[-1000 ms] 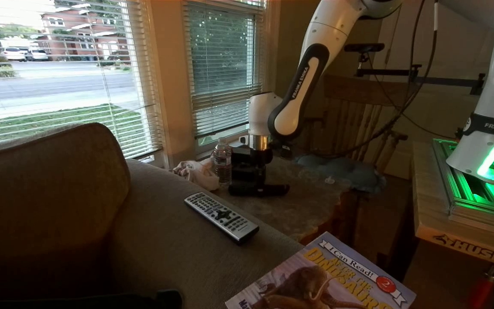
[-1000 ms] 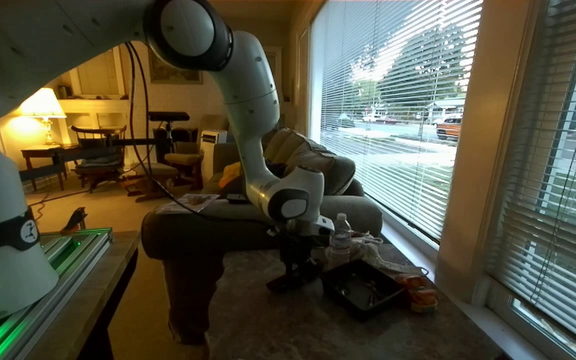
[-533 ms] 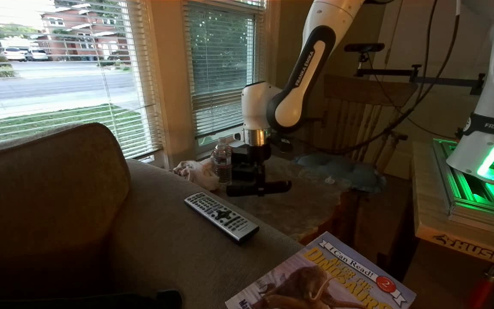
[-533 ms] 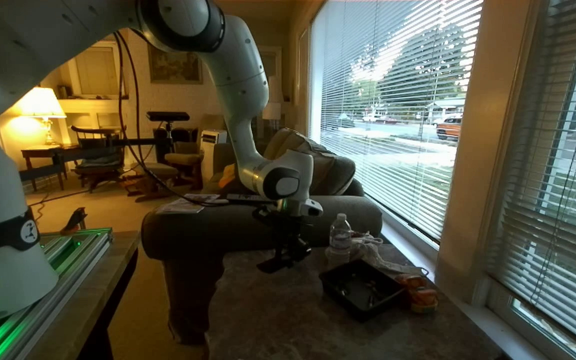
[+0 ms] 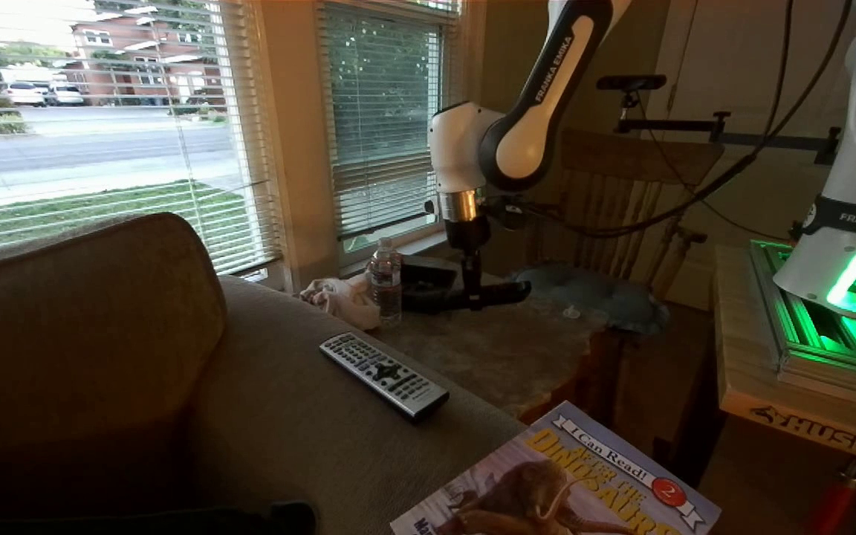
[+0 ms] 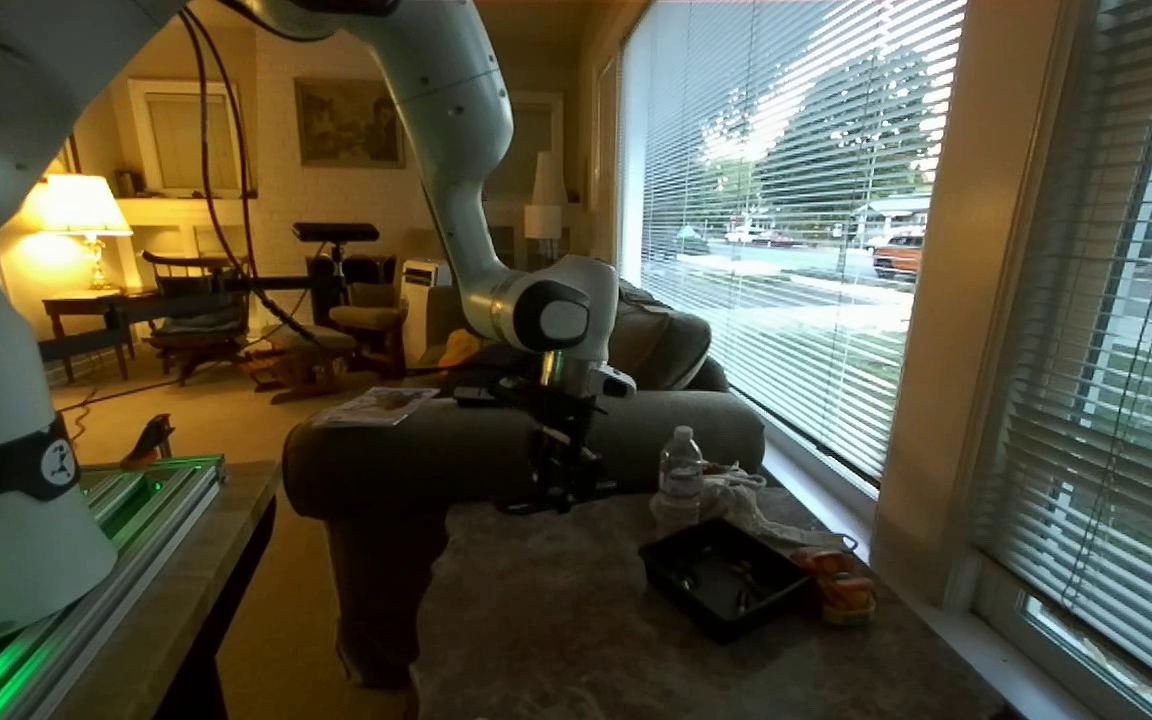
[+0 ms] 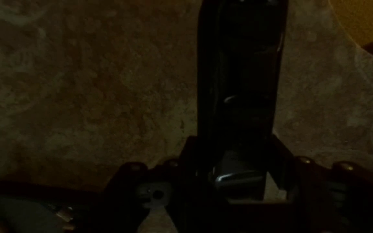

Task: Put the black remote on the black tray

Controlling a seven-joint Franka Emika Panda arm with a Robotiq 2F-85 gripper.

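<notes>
The black remote is in the gripper, pinched along its two long sides, above the table. Lower than the gripper and off to one side sits the black tray, apart from the black remote, with small items in it, too dark to name. On that same side of the gripper a bottle stands near the black tray. A silver remote and a book lie apart from the gripper, on the sofa arm.
</notes>
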